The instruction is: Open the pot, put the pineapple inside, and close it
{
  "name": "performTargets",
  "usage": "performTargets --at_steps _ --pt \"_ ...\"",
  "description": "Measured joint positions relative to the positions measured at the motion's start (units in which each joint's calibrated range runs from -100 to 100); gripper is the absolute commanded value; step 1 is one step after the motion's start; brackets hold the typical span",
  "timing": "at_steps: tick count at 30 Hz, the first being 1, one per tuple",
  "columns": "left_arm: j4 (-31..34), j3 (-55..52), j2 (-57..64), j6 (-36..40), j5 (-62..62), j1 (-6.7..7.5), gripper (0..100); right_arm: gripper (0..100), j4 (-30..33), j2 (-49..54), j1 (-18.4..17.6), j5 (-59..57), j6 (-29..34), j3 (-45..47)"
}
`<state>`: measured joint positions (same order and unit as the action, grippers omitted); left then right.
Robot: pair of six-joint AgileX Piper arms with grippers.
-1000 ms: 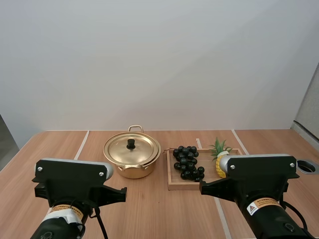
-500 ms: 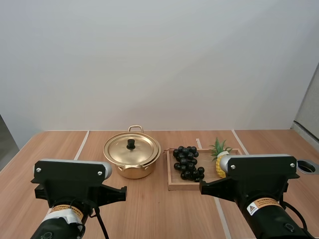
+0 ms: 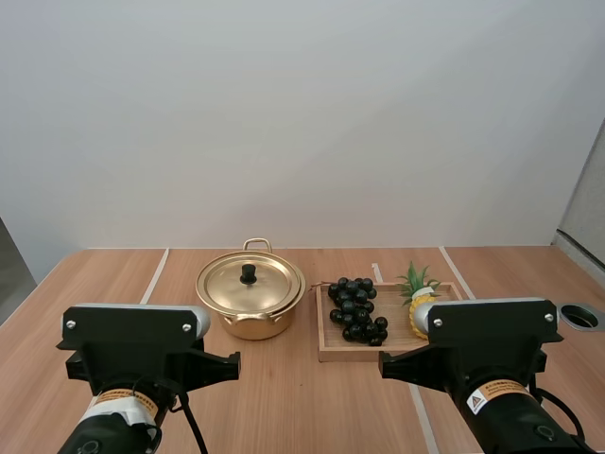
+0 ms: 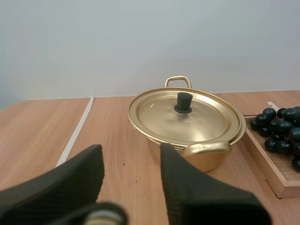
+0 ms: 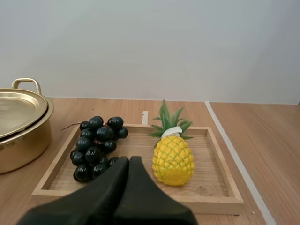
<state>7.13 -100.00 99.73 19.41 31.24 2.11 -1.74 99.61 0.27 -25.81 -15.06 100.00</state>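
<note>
A golden pot [image 3: 250,301] with its lid [image 4: 183,117] on and a black knob [image 4: 183,101] stands at the table's middle left. To its right, a yellow pineapple [image 5: 173,158] with green leaves stands upright in the wooden tray [image 5: 213,199], at the tray's right side. My left gripper [image 4: 131,157] is open with nothing between its fingers, low over the table and a short way in front of the pot. My right gripper [image 5: 129,164] is shut into one dark wedge. It sits before the tray's front edge, just left of the pineapple and apart from it.
A bunch of dark grapes [image 5: 96,145] lies in the tray's left half, between pot and pineapple. A round hole [image 3: 583,317] sits in the table near its right edge. Bare wood lies left of the pot and in front of it.
In the high view only the right arm head has sunk slightly. Pot, tray, grapes and pineapple have not moved.
</note>
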Motion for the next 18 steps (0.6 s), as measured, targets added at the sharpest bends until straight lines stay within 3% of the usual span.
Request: performTargets --at_steps 1,3,5,6,10,13,18 --pt "0.0 0.0 0.0 0.0 0.0 0.00 100 11 0.2 0.0 0.0 -0.3 0.2 0.0" --pt "0.0 0.0 0.0 0.0 0.0 0.00 100 34 1.7 0.0 0.0 -1.6 0.6 0.0" --pt "0.2 0.0 0.0 0.1 -1.3 0.00 100 72 5.8 0.0 0.0 -2.6 0.7 0.0" --pt "0.4 0.0 0.0 0.0 -3.0 0.00 100 97 8.6 0.0 0.0 -3.1 0.7 0.0" --pt "2.3 0.1 0.0 -2.3 -15.2 0.00 100 100 15.8 0.0 0.0 -6.6 1.5 0.0" --pt "2.9 0.7 0.0 -3.2 -24.4 0.00 100 100 17.0 0.0 0.0 -13.3 4.6 -2.4" --pt "3.1 6.6 0.0 -3.4 -29.5 0.00 100 100 17.6 0.0 0.0 -15.8 9.0 -11.5"
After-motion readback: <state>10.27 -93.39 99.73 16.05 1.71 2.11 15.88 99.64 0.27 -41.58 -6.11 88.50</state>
